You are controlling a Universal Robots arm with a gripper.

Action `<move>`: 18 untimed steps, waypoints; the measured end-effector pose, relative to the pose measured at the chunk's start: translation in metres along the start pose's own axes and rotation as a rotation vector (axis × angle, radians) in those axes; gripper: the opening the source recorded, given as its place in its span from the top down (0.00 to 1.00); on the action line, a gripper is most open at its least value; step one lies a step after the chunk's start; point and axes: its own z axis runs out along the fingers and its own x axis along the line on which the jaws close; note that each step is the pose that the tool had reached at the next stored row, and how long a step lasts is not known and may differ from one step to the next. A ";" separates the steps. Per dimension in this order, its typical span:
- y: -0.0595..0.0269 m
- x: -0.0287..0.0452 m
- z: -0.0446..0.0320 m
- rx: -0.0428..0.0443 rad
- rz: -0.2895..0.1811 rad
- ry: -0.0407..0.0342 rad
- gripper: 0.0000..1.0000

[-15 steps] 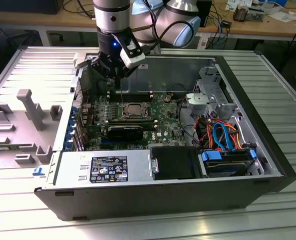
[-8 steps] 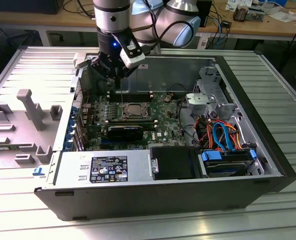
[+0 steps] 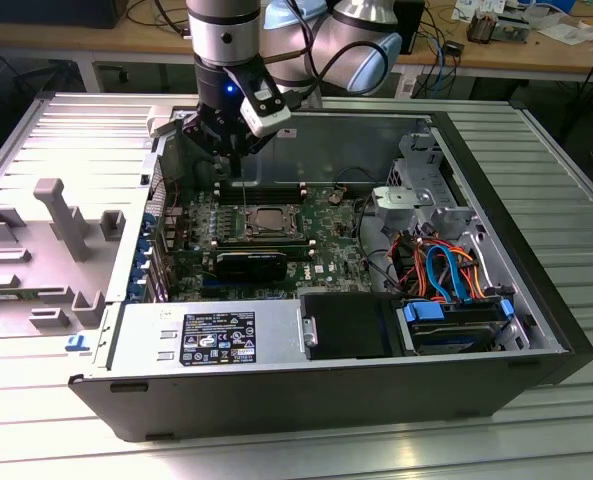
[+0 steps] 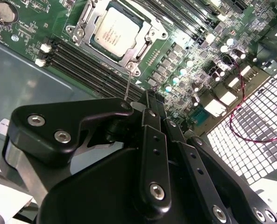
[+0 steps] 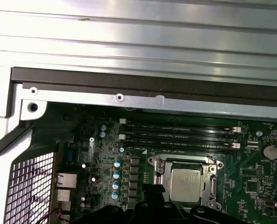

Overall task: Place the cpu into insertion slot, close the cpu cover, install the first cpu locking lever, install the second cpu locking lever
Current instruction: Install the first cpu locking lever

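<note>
In the insertion slot (image 4: 83, 19) lies the cpu (image 4: 114, 31), the gripper (image 3: 239, 155) pinching a thin locking lever (image 4: 128, 84).

In the second wrist view, the gripper (image 4: 138, 107) hides the locking lever's (image 4: 128, 86) end. The picture's edge crops the cpu cover (image 4: 131, 55).

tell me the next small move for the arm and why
Probably swing the upright locking lever down toward the board and hook it. The cpu is seated with the cpu cover shut over its edges, and the gripper is at the tip of that thin lever.
</note>
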 end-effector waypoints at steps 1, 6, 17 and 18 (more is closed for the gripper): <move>0.0000 0.0000 0.0000 -0.0008 0.000 -0.0001 0.89; 0.0000 0.0000 0.0000 -0.0065 0.000 -0.0005 0.89; 0.0000 0.0000 0.0000 -0.0154 0.000 -0.0011 0.89; 0.0000 0.0000 0.0000 -0.0161 0.000 -0.0011 0.89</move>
